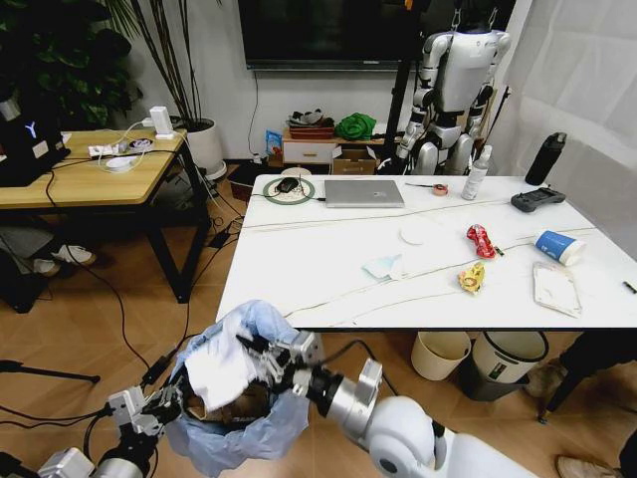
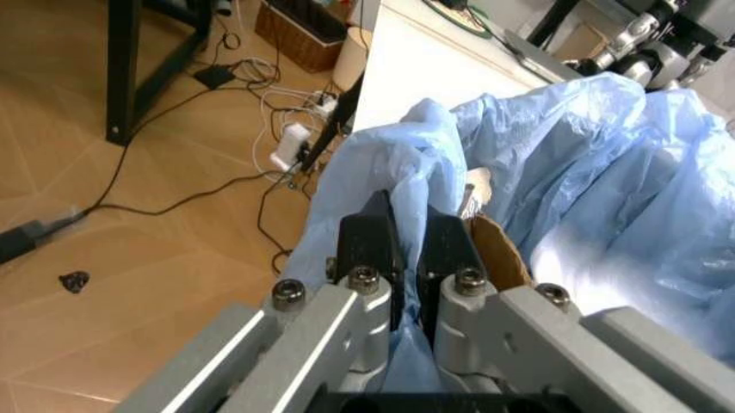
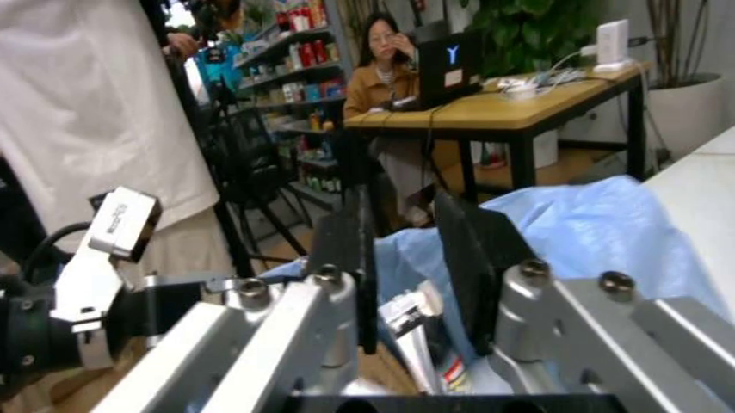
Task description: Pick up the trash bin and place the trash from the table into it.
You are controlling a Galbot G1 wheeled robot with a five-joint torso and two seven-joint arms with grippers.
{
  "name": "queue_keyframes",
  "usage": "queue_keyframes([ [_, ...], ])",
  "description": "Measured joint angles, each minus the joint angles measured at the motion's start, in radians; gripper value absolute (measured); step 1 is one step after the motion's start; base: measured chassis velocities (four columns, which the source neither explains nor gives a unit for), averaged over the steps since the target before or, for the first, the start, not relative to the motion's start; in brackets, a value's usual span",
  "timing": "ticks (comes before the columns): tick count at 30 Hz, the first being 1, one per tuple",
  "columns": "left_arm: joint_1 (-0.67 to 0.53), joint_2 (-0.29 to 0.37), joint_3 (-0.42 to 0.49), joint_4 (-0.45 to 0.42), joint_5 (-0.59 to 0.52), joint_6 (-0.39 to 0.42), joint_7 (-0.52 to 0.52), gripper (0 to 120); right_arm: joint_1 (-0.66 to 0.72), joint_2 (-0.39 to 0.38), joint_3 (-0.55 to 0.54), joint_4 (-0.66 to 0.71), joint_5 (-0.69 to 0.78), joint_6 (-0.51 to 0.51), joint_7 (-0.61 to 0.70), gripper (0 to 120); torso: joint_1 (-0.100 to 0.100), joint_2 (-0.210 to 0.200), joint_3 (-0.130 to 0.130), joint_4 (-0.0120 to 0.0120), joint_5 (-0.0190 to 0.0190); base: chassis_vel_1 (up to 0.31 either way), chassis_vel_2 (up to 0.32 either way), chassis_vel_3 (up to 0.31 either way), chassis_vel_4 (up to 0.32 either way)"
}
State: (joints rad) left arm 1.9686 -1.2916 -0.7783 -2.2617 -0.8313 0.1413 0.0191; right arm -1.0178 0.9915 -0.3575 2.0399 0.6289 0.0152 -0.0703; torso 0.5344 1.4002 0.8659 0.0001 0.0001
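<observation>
The trash bin (image 1: pixel 234 428), lined with a light-blue bag, is held off the floor in front of the white table (image 1: pixel 328 289). My left gripper (image 1: pixel 171 403) is shut on its bag-covered rim; the left wrist view shows the left gripper (image 2: pixel 408 228) pinching blue plastic (image 2: pixel 574 155) beside brown cardboard (image 2: pixel 500 249). My right gripper (image 1: pixel 267 360) hangs open over the bin's mouth, above crumpled white paper (image 1: pixel 221 370). Still on the table are a red wrapper (image 1: pixel 481 240), a yellow wrapper (image 1: pixel 472 278), a blue-and-white cup (image 1: pixel 559 246), a flat white packet (image 1: pixel 555 289) and a pale crumpled paper (image 1: pixel 383 266).
A laptop (image 1: pixel 364 192), black controller (image 1: pixel 537 199) and two bottles stand along the table's far side. A cream bucket (image 1: pixel 440 354) and a grey bin (image 1: pixel 509 357) sit under the table. A wooden desk (image 1: pixel 90 169) is at left, with cables on the floor.
</observation>
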Motion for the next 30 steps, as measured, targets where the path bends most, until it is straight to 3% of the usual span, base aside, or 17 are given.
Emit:
queue_keyframes([
  [2,-0.001,0.0,0.001,0.001,0.0,0.0,0.0,0,-0.002,-0.006,0.011,0.007,-0.002,0.0,0.003,27,0.0,0.0,0.0,0.0,0.0,0.0,0.0,0.0,0.0],
  [6,-0.003,-0.002,0.005,0.005,0.001,0.001,0.0,0,-0.009,-0.017,0.076,0.034,-0.02,-0.002,0.031,45,0.0,0.0,0.0,0.0,0.0,0.0,0.0,0.0,0.0],
  [11,-0.003,-0.003,0.007,0.007,0.002,0.001,0.0,0,-0.008,0.016,0.214,0.027,-0.057,-0.09,0.102,62,0.0,0.0,0.0,0.0,0.0,0.0,0.0,0.0,0.0],
  [18,-0.005,0.001,0.009,0.011,0.002,-0.001,0.004,0,0.036,0.081,0.468,-0.167,-0.073,-0.226,0.216,92,0.0,0.0,0.0,0.0,0.0001,0.0,0.0,0.0,0.0],
  [24,-0.004,0.004,0.009,0.011,0.001,-0.002,0.007,0,0.093,0.121,0.57,-0.332,-0.055,-0.268,0.251,100,0.0,0.0,0.0,0.0,0.0,0.0,0.0,0.0,0.0],
  [30,-0.004,0.007,0.008,0.012,-0.001,-0.003,0.009,0,0.149,0.148,0.579,-0.463,0.018,-0.29,0.255,100,0.0,0.0,0.0,-0.0001,0.0,0.0,0.0,0.0,0.0],
])
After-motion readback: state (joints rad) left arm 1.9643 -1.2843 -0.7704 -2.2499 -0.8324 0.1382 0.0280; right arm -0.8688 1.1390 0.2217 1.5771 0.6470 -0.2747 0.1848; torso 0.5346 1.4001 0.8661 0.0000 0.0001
